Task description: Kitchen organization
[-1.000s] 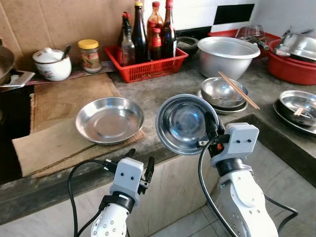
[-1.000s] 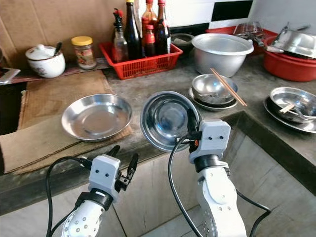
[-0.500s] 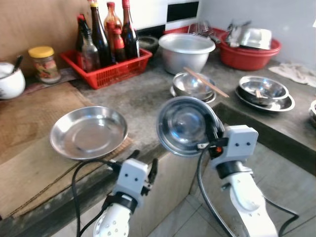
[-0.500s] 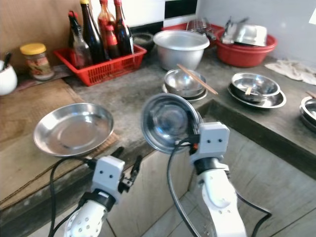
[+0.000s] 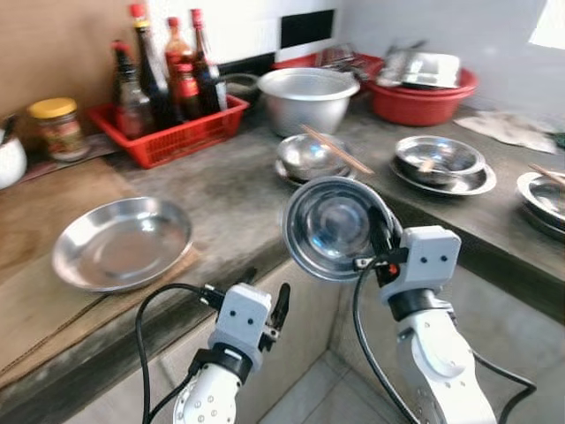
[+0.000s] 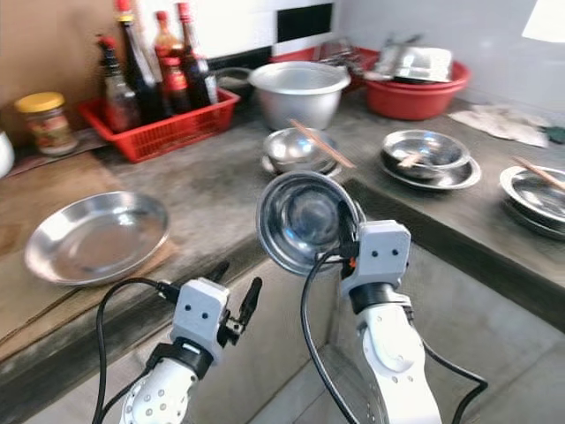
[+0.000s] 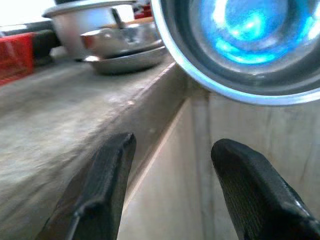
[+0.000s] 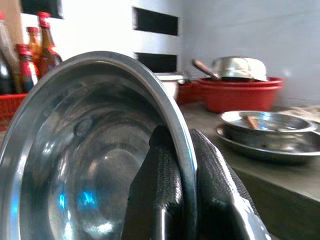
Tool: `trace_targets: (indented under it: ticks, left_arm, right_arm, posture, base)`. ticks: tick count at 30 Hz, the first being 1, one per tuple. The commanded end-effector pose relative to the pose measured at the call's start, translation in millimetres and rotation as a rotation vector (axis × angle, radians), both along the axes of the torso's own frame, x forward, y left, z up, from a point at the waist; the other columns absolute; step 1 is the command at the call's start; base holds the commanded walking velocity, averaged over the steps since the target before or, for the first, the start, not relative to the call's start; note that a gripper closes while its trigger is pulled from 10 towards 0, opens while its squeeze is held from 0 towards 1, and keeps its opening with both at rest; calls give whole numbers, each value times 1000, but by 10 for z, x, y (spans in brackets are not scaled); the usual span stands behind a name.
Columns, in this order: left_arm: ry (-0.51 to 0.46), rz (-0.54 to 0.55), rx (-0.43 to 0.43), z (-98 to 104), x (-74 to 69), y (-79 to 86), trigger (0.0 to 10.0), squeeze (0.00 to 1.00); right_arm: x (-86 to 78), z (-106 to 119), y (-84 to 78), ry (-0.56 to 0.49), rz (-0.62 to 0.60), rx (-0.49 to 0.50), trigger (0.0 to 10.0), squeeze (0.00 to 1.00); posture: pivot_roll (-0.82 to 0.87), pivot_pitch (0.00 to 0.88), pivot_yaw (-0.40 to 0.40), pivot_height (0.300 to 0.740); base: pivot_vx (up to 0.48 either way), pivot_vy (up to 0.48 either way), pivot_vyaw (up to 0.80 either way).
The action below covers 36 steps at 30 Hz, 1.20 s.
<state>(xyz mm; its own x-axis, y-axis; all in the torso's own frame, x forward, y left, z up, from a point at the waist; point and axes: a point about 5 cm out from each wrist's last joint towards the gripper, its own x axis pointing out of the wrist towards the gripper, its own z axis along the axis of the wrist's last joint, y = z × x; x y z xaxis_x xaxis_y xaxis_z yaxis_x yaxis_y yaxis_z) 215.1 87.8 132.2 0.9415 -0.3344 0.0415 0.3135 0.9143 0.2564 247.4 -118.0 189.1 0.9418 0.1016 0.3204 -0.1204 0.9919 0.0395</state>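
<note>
My right gripper (image 5: pixel 381 246) is shut on the rim of a steel bowl (image 5: pixel 331 225), held upright on its edge in the air in front of the counter edge, its hollow facing me. In the right wrist view the two fingers (image 8: pixel 160 185) pinch the bowl (image 8: pixel 80 165) rim. My left gripper (image 5: pixel 265 296) is open and empty, low in front of the counter edge. Its two black fingers (image 7: pixel 107 175) stand apart in the left wrist view, with the held bowl (image 7: pixel 240 45) above them. A wide steel dish (image 5: pixel 119 243) lies on a brown mat at the counter's left.
A bowl with chopsticks (image 5: pixel 313 155) sits mid-counter, with more stacked steel bowls (image 5: pixel 437 161) to the right. A large aluminium basin (image 5: pixel 305 95), a red basket of bottles (image 5: pixel 168 124), a red tub of cookware (image 5: pixel 424 88) and a jar (image 5: pixel 55 128) line the back. Tiled floor lies below.
The view has swung right along the counter, so the dish and basket slid left and more bowls came into sight at right. Both grippers have swung with it.
</note>
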Motion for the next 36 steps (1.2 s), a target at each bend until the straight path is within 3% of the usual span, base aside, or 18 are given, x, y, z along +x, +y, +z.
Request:
trace_targets:
  ticks: [1,5,12,25,36]
  left_arm:
    - [-1,-10,-5,6,-14,-31,10000,0]
    - [3,-5,-4,-3,-11,-28,10000,0]
    - [12,0,-35,2,-2,-14,10000,0]
    - [19,0,-41,10,-3,-12,10000,0]
    - [7,-4,-19,11,-6,-23,10000,0]
  right_arm:
    - [-10,27,-6,-19,-2,-10,10000,0]
    - [-13,16,-3,-19,1,-15,10000,0]
    - [-28,-15,2,-12,3,-24,10000,0]
    - [-72,-102,21,14,10,-39,10000,0]
    - [-62,-102,29,12,7,-44,10000,0]
  posture:
    - [145,41,-23,740]
    - [144,38,-22,740]
    - [145,47,-20,740]
    - [145,57,-23,740]
    - [146,59,-23,740]
  base:
    - [0,-472,-788]
    - [0,-472,-788]
    - [0,0,-788]
    - [0,447,-788]
    - [0,-52,-784]
